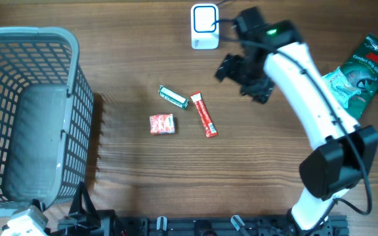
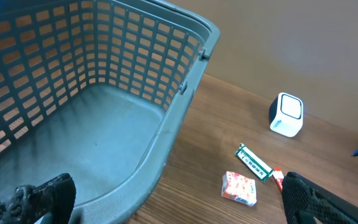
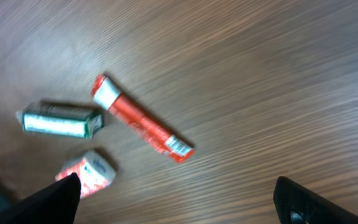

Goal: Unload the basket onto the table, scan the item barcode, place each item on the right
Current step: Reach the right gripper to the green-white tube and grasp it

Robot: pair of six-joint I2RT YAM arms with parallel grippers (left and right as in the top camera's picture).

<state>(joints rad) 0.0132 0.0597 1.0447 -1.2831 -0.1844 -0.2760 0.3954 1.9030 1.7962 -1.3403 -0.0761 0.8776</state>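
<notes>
My right hand (image 1: 243,75) wide open and empty over the bench (image 1: 254,177), red stick packet (image 1: 203,115) lying at its 8 o'clock, green-and-white pack (image 1: 173,96) and red-white packet (image 1: 162,124) just beside, white scanner (image 1: 205,27) at their 12 o'clock, left hand (image 2: 176,199) open by the grey basket (image 1: 77,98)

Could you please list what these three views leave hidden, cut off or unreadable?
- Barcodes on the red stick, green pack and red-white packet: too small overhead, blurred in the right wrist view.
- Green bag: cut off by the overhead's right edge, partly behind the right arm.
- Left arm: cut off at the overhead's bottom-left corner.
</notes>
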